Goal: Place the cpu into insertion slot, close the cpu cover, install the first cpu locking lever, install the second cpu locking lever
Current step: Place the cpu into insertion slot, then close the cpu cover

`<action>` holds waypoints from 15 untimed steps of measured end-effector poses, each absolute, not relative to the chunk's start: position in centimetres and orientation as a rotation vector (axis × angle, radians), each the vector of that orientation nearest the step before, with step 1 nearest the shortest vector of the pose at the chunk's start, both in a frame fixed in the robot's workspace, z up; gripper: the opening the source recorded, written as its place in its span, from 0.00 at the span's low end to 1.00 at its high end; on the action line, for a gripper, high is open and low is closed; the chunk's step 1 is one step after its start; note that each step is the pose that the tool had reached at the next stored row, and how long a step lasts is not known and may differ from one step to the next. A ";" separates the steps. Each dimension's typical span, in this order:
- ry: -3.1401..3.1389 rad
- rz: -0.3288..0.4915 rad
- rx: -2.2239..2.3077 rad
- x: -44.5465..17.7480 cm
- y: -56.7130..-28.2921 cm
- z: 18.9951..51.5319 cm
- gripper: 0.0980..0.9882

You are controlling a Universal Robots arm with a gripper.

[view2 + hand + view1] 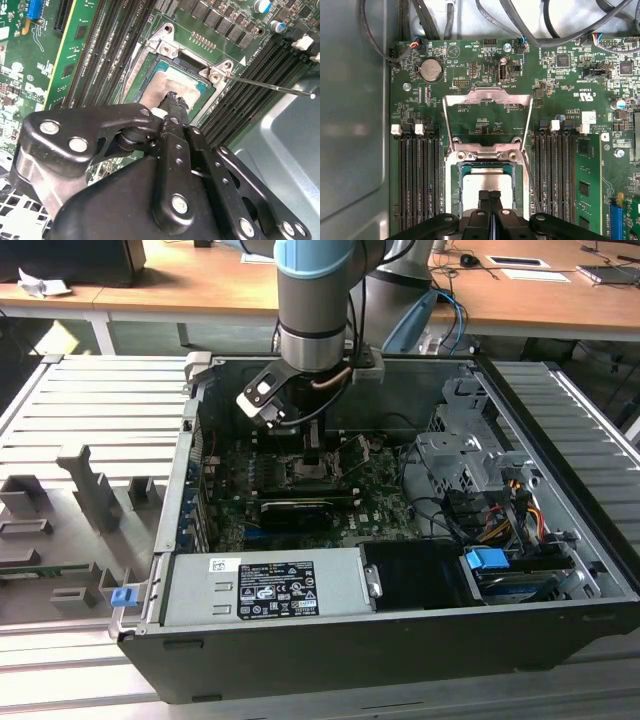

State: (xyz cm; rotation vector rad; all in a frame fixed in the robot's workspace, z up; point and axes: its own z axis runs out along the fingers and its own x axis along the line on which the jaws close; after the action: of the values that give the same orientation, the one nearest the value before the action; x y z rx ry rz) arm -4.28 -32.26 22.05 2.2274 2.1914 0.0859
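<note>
I see gripper [490, 196] fingers pressed together, tips right at cpu [487, 179] sitting in insertion slot [192, 61], cpu cover [487, 96] flipped open.

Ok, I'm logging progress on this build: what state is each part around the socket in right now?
cpu: lying flat in the slot, silver top up.
insertion slot: occupied by the cpu, uncovered.
cpu cover: open, swung up off the slot.
locking lever: unlatched, its rod sticking out free.
hand: shut, fingertips together down at the cpu's top.
computer case: open on its side.
</note>
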 end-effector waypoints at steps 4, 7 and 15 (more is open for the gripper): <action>2.191 0.086 2.228 -4.3 -32.3 22.2 0.01; 2.191 0.084 2.229 -4.2 -32.3 22.3 0.01; 2.200 0.064 2.239 -3.3 -32.3 23.1 0.01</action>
State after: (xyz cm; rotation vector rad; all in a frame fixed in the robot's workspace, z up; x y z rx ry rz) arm -3.27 -32.26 23.09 2.2391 2.2004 0.0637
